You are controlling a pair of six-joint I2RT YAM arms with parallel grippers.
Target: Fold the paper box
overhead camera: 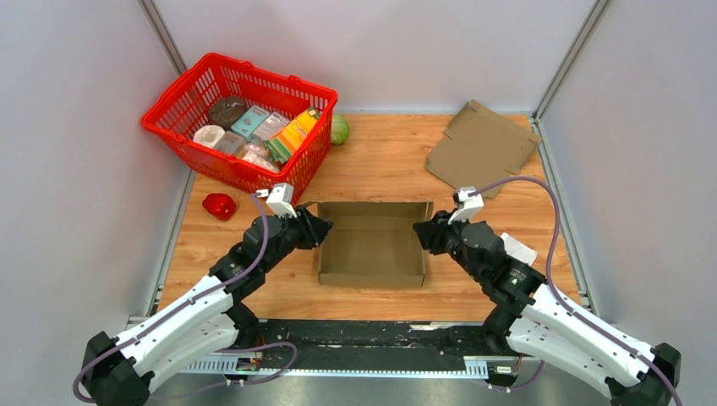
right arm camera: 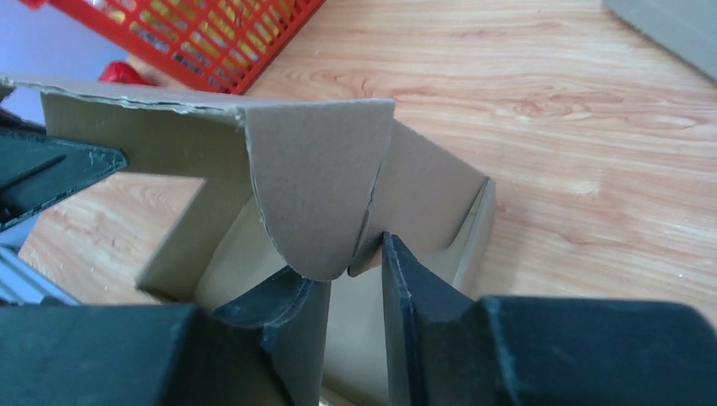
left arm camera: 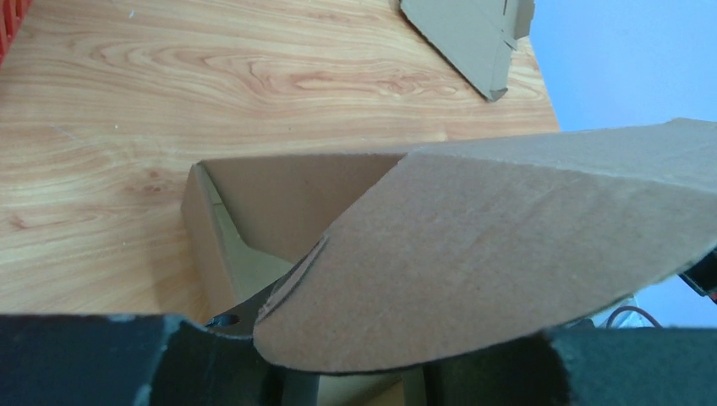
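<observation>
Paper box (overhead camera: 372, 254), half folded, centre of desk (overhead camera: 389, 161), between both arms. Left end effector (overhead camera: 325, 229): left wall, jaws narrowly parted, left flap (left arm camera: 490, 245) across the gap. Right end effector (overhead camera: 421, 231): right wall, jaws narrowly parted under right flap (right arm camera: 317, 186), probably to tuck it inward.

Worktop (overhead camera: 380, 165): pale wood grain, evenly lit, and it showed no hard shadows.
Back wall (overhead camera: 380, 51): a plain grey panel that rose from the worktop's far edge.
Side walls (overhead camera: 68, 169): matching grey panels that flanked the worktop.
Corner posts (overhead camera: 163, 38): slim metal strips that stood at the worktop's far corners.
Rail (overhead camera: 372, 334): dark; it ran along the worktop's near edge.
</observation>
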